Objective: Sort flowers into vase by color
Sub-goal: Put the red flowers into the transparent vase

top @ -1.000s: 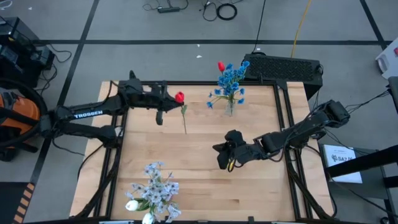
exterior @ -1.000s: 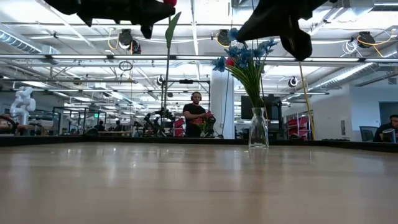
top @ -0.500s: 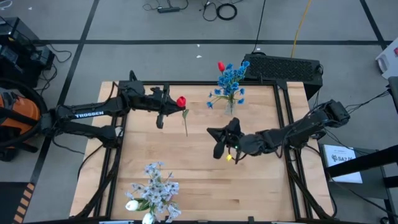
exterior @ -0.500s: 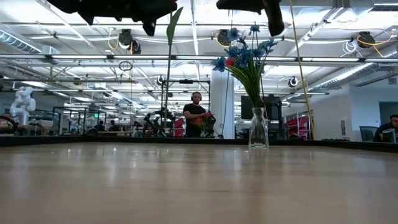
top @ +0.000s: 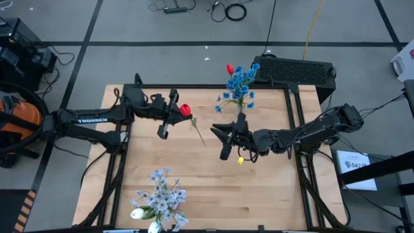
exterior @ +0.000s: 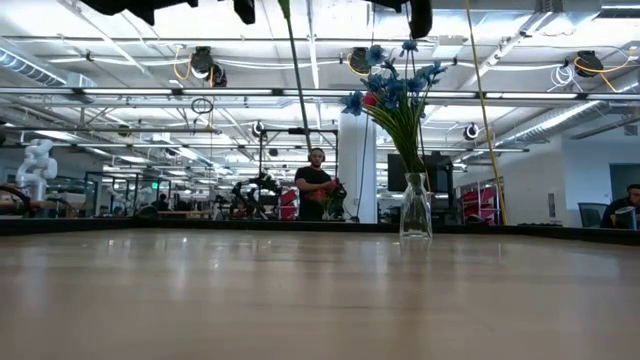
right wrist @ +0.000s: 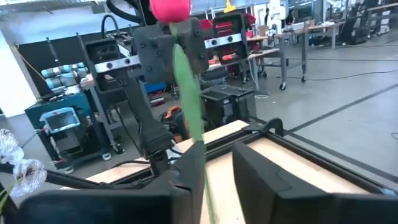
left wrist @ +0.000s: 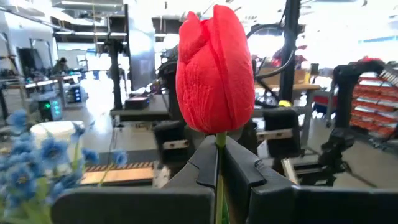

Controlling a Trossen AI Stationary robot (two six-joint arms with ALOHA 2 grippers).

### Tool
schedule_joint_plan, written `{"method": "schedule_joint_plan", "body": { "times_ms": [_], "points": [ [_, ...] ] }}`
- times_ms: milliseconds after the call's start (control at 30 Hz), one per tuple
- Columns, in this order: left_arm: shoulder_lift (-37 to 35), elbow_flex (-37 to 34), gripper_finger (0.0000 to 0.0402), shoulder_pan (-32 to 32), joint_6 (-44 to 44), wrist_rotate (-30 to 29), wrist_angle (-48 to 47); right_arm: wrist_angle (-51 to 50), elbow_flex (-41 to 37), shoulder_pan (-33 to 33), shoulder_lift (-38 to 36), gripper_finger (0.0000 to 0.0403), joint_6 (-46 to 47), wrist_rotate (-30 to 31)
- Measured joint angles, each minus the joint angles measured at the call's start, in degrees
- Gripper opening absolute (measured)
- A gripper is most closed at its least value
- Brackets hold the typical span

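Above the table's middle, a handover is forming
Left gripper (top: 173, 115) fingers clamp the red-budded green-stemmed flower (top: 186, 110), its stem now swung rightward; right gripper (top: 223, 137) has advanced, fingers apart just short of the stem, near the blue-flowered glass vase (top: 240, 111)

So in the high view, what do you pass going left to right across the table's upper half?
Left end effector → red flower it holds → right end effector → vase of blue flowers.
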Motion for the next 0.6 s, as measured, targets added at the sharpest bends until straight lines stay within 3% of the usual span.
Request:
{"method": "schedule_joint_plan", "body": {
  "times_ms": [167,400,600],
  "points": [
    [1.2,0.0,0.0011,-1.6,-1.7,-0.9,1.9,-2.6,4.8,-1.3,3.1,0.0114,-4.4,-5.9],
    [3.6,0.0,0.0011,-3.4,-1.7,-4.1,2.4,-21.7,14.6,-2.3,5.1,0.0144,-6.4,-5.6],
    [3.8,0.0,0.0011,-4.4,-1.7,-4.7,2.8,-23.8,17.0,-3.6,5.0,0.0148,-5.6,-6.1]
  ]
}}
